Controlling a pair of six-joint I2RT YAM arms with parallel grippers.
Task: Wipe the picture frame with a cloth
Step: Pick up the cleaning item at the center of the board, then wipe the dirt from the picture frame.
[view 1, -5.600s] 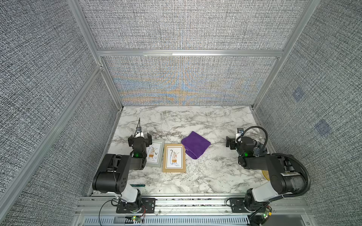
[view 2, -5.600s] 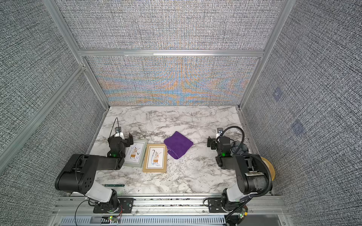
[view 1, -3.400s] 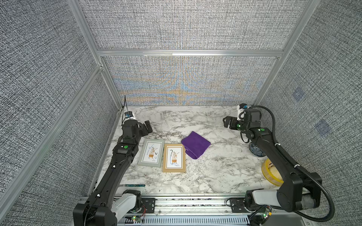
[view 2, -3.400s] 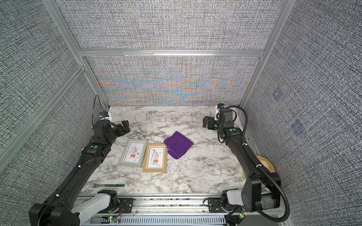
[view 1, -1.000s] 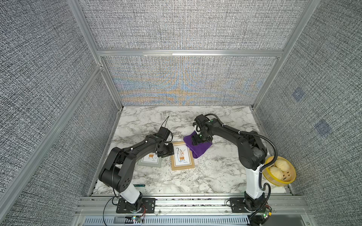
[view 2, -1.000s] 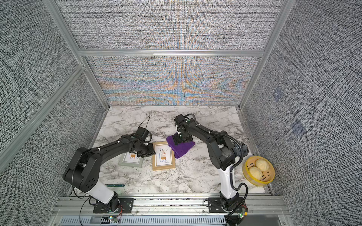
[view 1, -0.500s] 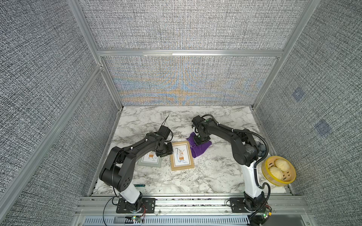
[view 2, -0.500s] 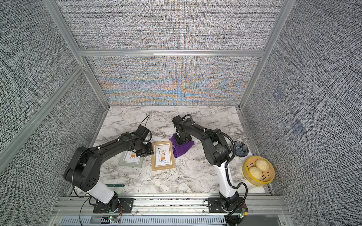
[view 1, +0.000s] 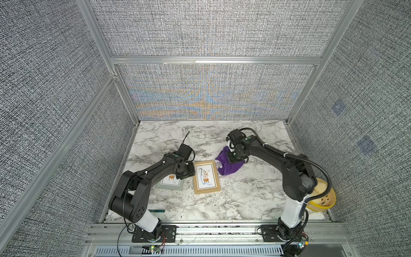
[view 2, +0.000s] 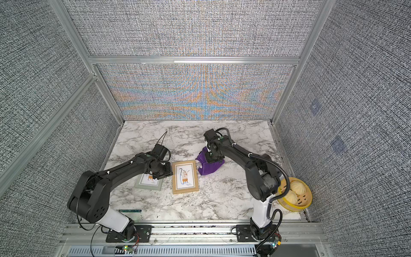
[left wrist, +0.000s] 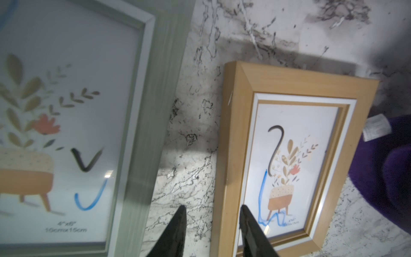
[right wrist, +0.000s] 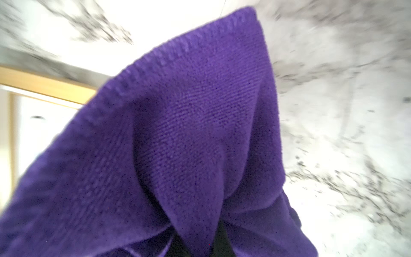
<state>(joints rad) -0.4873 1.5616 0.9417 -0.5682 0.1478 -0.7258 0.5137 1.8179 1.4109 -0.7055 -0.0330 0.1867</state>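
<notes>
Snapping shut, the right end effector [view 2: 211, 160] pinches the deep purple terry cloth [view 2: 209, 169] beside the tan wooden picture frame [view 2: 185, 177], so wiping can begin.

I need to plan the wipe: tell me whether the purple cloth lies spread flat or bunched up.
Bunched up. The cloth is gathered into folds that run into the right gripper, which pinches it.

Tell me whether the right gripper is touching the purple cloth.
Touching. The right wrist view shows the cloth gathered into folds and pinched by the right gripper, a dark finger on either side.
</notes>
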